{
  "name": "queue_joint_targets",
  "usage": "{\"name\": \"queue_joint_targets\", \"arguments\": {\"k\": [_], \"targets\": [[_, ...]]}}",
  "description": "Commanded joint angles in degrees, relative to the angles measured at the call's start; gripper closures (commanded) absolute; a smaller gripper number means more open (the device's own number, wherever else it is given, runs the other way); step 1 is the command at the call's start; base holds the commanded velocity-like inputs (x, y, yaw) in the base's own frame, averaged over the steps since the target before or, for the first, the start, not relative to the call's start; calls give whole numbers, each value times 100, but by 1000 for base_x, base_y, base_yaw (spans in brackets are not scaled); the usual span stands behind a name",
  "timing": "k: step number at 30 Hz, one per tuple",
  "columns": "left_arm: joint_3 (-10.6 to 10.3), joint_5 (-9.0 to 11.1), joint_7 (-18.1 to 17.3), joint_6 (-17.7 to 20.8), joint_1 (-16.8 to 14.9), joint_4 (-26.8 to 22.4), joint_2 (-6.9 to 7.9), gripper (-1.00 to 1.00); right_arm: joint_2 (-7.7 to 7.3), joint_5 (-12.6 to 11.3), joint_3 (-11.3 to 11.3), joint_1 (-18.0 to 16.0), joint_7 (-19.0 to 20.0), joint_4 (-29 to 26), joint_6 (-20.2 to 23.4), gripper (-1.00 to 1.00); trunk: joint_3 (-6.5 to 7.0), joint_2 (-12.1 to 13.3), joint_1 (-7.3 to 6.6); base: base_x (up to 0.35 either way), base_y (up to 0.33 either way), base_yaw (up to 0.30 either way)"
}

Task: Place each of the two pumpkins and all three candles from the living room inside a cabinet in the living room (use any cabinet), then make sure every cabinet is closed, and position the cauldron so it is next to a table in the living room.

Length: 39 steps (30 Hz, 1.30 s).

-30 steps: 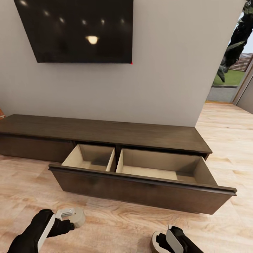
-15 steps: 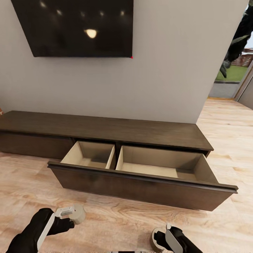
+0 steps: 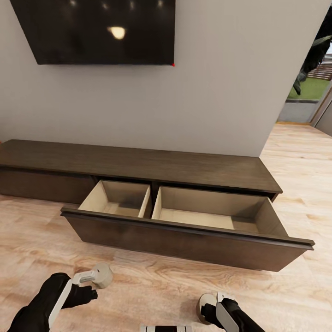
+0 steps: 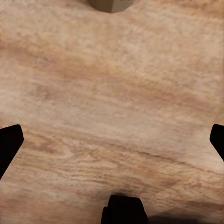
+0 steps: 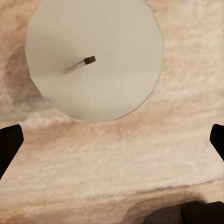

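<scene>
The long dark brown cabinet [image 3: 138, 166] stands against the wall, its wide drawer [image 3: 184, 237] pulled out over two pale beige compartments with nothing in them. One pale candle [image 3: 103, 275] stands on the wood floor just past my left gripper [image 3: 88, 278], which is open; the left wrist view catches that candle [image 4: 110, 4] at its edge, beyond the spread fingers. A second candle [image 3: 207, 305] stands on the floor under my right gripper [image 3: 218, 305], also open. The right wrist view shows this candle's [image 5: 93, 60] flat top and wick ahead of the fingers. Pumpkins, cauldron and table are out of view.
A dark TV screen [image 3: 101, 32] hangs on the grey wall above the cabinet. Light wood floor [image 3: 152, 286] runs between me and the drawer front. At the right a doorway [image 3: 309, 87] opens to the outdoors. My base's white edge [image 3: 166, 328] shows at the bottom.
The whole picture has shifted, so the camera moved: cabinet, TV and candles slid upward in view and my base's edge came in. Both arms kept their pose.
</scene>
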Motion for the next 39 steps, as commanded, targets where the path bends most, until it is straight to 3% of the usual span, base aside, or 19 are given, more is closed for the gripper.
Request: {"name": "queue_joint_targets", "arguments": {"k": [1,39], "targets": [[-1,0,1,0,0,-5,0,-100,1,0,1,0,0,1,-4,-100,0,0,0,0,0,0],[-2,4,-14,-2,0,-13,-3,-100,2,0,7,0,0,2,-11,-100,0,0,0,41,21,0]]}}
